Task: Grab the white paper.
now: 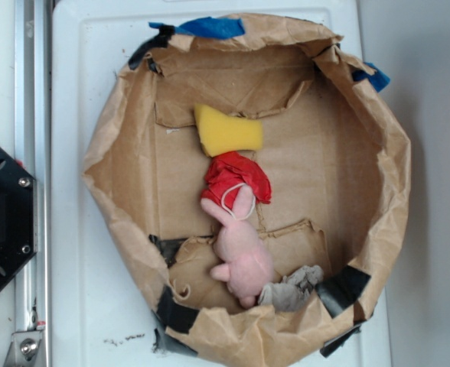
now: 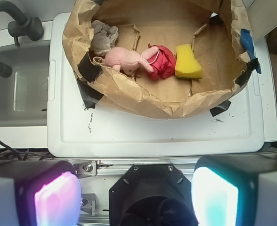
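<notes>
A brown paper bag (image 1: 393, 191), rolled down into a wide open-topped basin, sits on the white worktop (image 1: 79, 306); its crumpled walls rise all around, so the only way in is from above. Inside, the white paper (image 1: 292, 288) lies tucked against one wall, with the bag's rim just beside it on that side and a pink plush rabbit (image 1: 240, 248) touching its other side. A red cloth (image 1: 236, 177) and yellow sponge (image 1: 226, 130) line up beyond the rabbit. The bag floor beside the cloth and sponge is bare and open.
</notes>
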You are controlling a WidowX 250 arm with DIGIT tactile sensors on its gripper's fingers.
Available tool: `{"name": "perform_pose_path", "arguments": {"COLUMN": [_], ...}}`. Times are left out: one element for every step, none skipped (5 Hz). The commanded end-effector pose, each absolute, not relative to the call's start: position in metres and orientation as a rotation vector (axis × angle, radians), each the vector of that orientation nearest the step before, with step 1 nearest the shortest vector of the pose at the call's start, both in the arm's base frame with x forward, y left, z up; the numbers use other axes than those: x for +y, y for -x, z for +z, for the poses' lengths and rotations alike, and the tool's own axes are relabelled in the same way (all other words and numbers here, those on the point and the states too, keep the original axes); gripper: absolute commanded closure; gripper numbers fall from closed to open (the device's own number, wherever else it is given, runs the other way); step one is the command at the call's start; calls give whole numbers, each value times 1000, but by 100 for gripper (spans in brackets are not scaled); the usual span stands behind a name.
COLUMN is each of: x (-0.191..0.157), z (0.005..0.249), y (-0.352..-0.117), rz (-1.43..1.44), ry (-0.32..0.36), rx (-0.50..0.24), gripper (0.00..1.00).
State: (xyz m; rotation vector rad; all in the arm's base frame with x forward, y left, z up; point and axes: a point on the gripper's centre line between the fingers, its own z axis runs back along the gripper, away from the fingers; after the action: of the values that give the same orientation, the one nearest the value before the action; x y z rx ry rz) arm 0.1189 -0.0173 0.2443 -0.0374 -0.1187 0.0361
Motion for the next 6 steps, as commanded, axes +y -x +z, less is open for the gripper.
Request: {"name": "perform_pose_path", "arguments": {"x": [-17, -17, -17, -18, -22, -26], "z": [244, 244, 244, 240, 237, 228], "y": [-119, -119, -119, -152, -173, -196], "rz": [36, 36, 36, -63, -136, -260], "ry": [37, 37, 37, 65, 67, 133], "rx": [-119, -119, -119, -155, -154, -150], "gripper": [0, 0, 0, 0, 0, 0]}}
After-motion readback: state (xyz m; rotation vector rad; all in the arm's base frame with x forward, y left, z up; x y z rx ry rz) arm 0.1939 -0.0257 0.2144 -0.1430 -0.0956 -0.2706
